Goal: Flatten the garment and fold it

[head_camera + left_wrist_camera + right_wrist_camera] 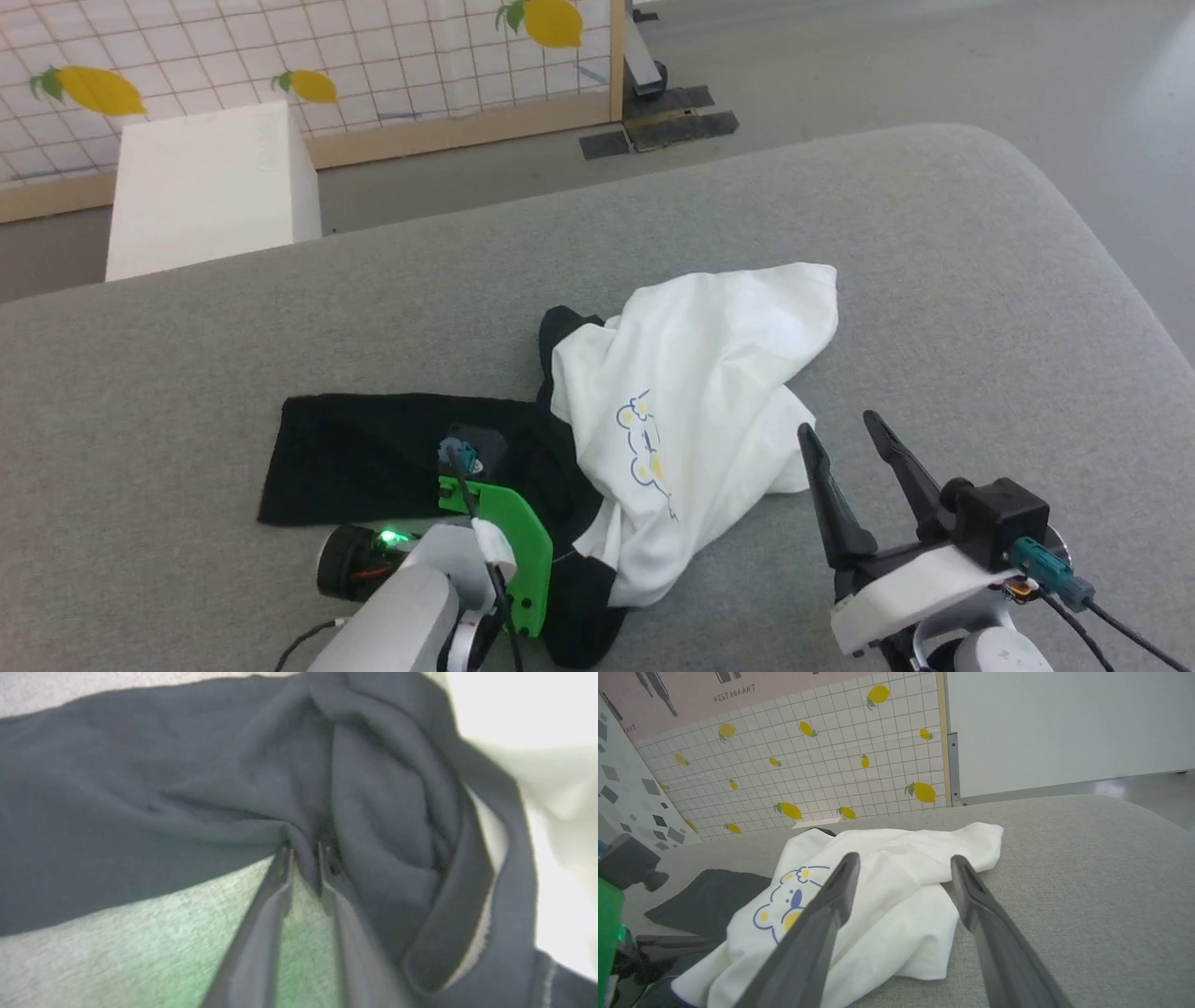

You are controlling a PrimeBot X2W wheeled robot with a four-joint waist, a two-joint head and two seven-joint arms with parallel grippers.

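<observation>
The garment [695, 373] lies crumpled on the grey table [934, 280], its white body bunched with the bear print [644, 448] facing up. One black sleeve [373, 457] stretches flat to the left. My left gripper [303, 851] points down at that sleeve's near edge, beside the black collar [467, 896], its fingers pinching a fold of black cloth. My left wrist's green plate [499, 541] hides the fingers in the head view. My right gripper [836, 425] hovers open just right of the white body [896, 882], with nothing between its fingers [831, 900].
A white box [210, 187] stands on the floor beyond the table's far left edge. Behind it is a lemon-patterned tiled panel [373, 56] in a wooden frame. The table's rounded corner [1018, 159] drops to grey floor on the right.
</observation>
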